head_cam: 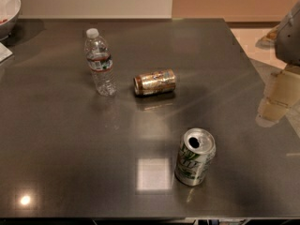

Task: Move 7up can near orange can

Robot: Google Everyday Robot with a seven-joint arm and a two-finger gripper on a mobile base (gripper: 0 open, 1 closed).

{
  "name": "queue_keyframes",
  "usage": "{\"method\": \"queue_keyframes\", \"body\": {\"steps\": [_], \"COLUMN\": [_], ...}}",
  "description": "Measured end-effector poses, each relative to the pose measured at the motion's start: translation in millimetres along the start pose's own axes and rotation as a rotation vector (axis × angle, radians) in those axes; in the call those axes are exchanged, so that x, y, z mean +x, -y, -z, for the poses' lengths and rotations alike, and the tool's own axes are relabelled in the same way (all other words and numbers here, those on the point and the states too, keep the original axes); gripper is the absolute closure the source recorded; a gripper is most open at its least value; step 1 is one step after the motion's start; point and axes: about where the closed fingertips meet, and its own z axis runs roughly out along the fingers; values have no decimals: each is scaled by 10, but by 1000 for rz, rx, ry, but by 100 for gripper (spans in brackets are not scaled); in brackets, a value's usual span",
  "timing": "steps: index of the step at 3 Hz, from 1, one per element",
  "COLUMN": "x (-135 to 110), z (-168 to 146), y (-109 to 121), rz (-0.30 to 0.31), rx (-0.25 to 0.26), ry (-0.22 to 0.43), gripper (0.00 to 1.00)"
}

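Observation:
The 7up can [194, 157], silver-white with green markings, stands upright on the dark table [56, 139] near the front right, its opened top facing up. The orange can [154, 82], coppery gold, lies on its side near the table's middle, behind and to the left of the 7up can. My gripper [275, 100] shows as pale beige parts under a grey arm piece [289, 32] at the right edge. It is to the right of and behind the 7up can, well apart from it, and holds nothing I can see.
A clear plastic water bottle [100, 62] stands upright just left of the orange can. A white bowl [7, 6] sits at the back left corner, with a white sheet [3, 53] below it. The table's right edge runs diagonally past the gripper.

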Motion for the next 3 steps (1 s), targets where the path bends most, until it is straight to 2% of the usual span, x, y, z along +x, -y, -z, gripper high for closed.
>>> {"method": "queue_keyframes", "body": {"steps": [2,3], "x": [-3,-71], "z": [-3,-73], "y": [-2,-72], "rz": [0,7], "rx": [-2,-45], "ry": [3,91], "gripper": [0,0]}}
